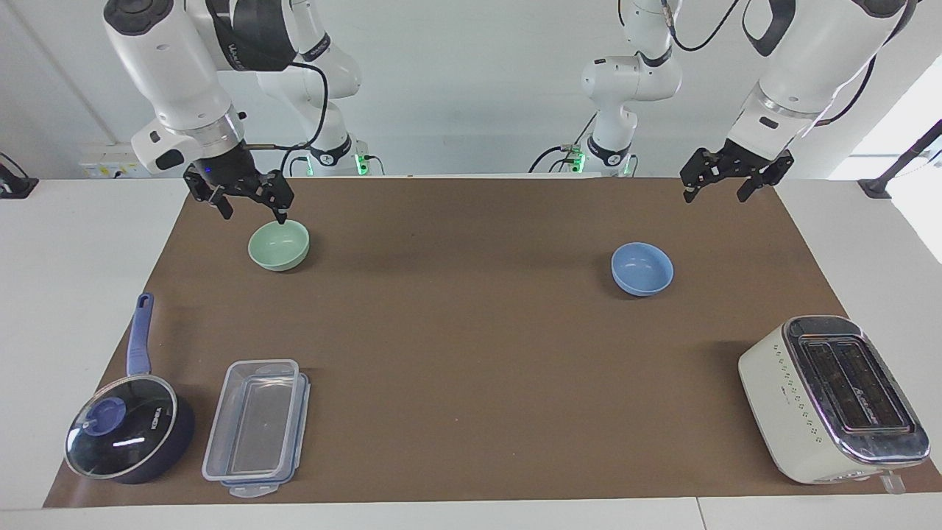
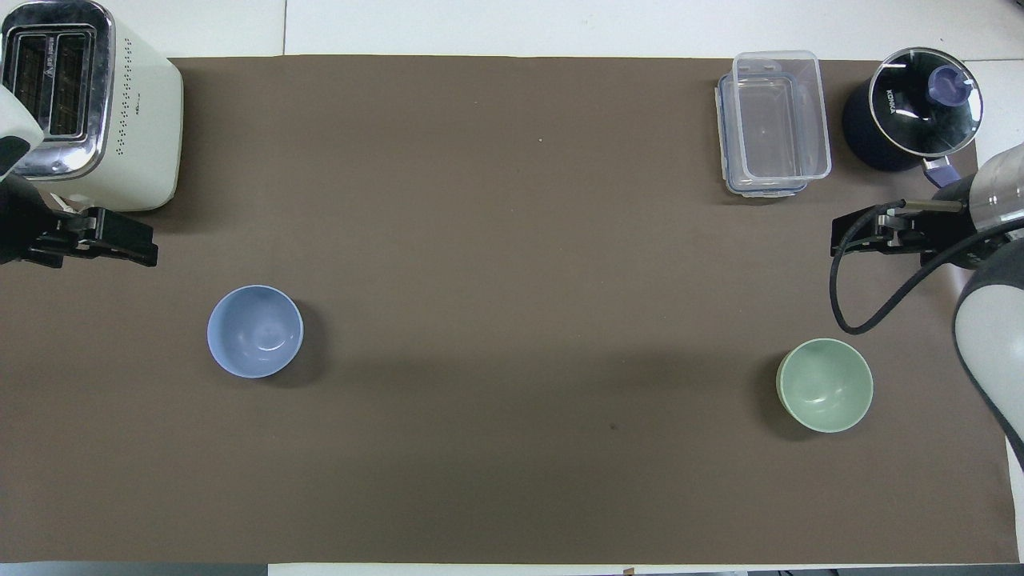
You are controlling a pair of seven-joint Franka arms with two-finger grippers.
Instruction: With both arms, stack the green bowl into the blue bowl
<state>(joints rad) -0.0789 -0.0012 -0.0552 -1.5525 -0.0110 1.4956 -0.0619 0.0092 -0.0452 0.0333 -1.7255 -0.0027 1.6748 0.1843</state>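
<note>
The green bowl [image 1: 279,245] stands upright and empty on the brown mat, toward the right arm's end; it also shows in the overhead view [image 2: 825,385]. The blue bowl [image 1: 642,269] stands upright and empty toward the left arm's end, and shows in the overhead view [image 2: 255,330]. My right gripper [image 1: 252,215] is open and empty, raised high over the mat near the green bowl; it shows in the overhead view [image 2: 848,237]. My left gripper [image 1: 715,196] is open and empty, raised over the mat between the blue bowl and the mat's edge [image 2: 144,244].
A cream toaster [image 1: 831,397] stands at the left arm's end, farther from the robots than the blue bowl. A dark saucepan with a glass lid [image 1: 125,434] and a clear plastic container [image 1: 257,427] stand at the right arm's end, farther than the green bowl.
</note>
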